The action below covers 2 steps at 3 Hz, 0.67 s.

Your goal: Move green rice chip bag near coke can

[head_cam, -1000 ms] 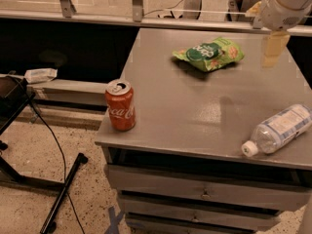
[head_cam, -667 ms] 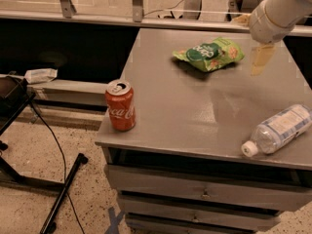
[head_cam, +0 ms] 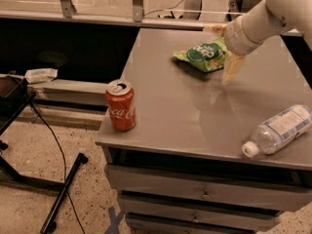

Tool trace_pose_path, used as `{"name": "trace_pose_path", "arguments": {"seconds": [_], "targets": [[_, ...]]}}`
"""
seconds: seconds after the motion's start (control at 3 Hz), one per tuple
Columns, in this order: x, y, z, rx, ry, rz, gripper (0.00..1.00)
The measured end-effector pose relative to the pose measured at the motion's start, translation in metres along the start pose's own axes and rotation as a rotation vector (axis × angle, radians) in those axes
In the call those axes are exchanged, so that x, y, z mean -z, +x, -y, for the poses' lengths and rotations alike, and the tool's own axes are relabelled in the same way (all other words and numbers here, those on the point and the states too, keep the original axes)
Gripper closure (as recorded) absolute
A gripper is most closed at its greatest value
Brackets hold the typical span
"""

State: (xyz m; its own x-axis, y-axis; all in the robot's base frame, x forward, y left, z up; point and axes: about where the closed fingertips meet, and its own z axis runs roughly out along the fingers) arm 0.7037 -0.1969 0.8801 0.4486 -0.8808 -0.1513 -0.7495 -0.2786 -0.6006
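The green rice chip bag (head_cam: 201, 55) lies on the far middle of the grey cabinet top (head_cam: 185, 116). The coke can (head_cam: 121, 105) stands upright at the cabinet's front left corner, well apart from the bag. My gripper (head_cam: 224, 48) reaches in from the upper right and sits at the bag's right end. Its pale fingers (head_cam: 232, 68) are spread, one in front of the bag's right edge and one behind it. It holds nothing.
A clear plastic bottle (head_cam: 281, 129) with a white cap lies on its side at the front right of the cabinet top. Drawers (head_cam: 204, 195) run below the top. A black stand leg and cable (head_cam: 61, 191) lie on the floor to the left.
My gripper has moved left and down, from right of the bag to its right end. The bag, can and bottle have not moved.
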Motion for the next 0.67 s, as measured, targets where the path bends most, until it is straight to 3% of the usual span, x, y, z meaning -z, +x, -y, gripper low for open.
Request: {"name": "trace_pose_path", "arguments": {"seconds": [0.67], "targets": [[-0.039, -0.019, 0.026, 0.055, 0.008, -0.05, 0.0]]}}
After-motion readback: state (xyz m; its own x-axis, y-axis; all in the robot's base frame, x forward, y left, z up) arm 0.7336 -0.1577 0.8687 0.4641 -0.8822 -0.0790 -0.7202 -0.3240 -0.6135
